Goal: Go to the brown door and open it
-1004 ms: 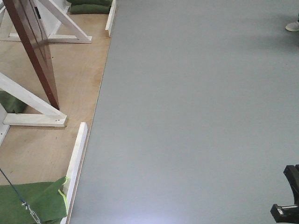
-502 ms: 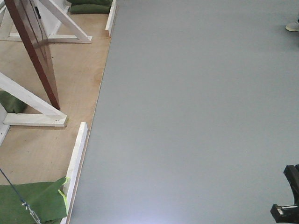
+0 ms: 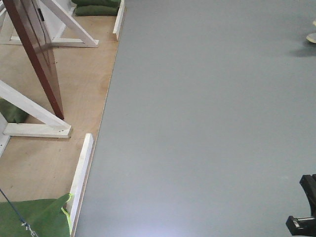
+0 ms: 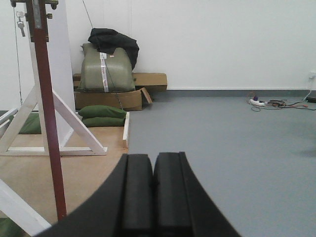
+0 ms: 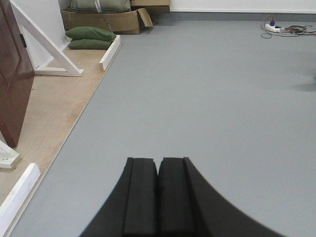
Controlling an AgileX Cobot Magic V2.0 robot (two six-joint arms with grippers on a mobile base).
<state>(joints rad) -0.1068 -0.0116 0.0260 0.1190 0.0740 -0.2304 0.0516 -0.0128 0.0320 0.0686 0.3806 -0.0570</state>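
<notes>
The brown door (image 3: 35, 54) stands on a plywood platform at the upper left of the front view, leaning across the frame, glossy and reddish. The left wrist view shows the brown door (image 4: 47, 123) edge-on at the left, with small keys (image 4: 20, 27) hanging near its top. At the left edge of the right wrist view is the door's panelled face (image 5: 12, 74). My left gripper (image 4: 153, 156) is shut on nothing, aimed over the grey floor right of the door. My right gripper (image 5: 158, 159) is also shut and empty above grey floor.
White wooden braces (image 3: 34, 111) prop the door on the plywood platform (image 3: 79, 69), edged by a white batten (image 3: 81, 173). Green sandbags (image 3: 34, 217) lie on it. Cardboard boxes (image 4: 113, 96) stand against the far wall, a power strip (image 4: 256, 102) lies right, and a shoe (image 3: 311, 37) shows far right.
The whole scene has drifted slightly down and right in the front view, so the base has crept forward. Both grippers' state cannot be compared.
</notes>
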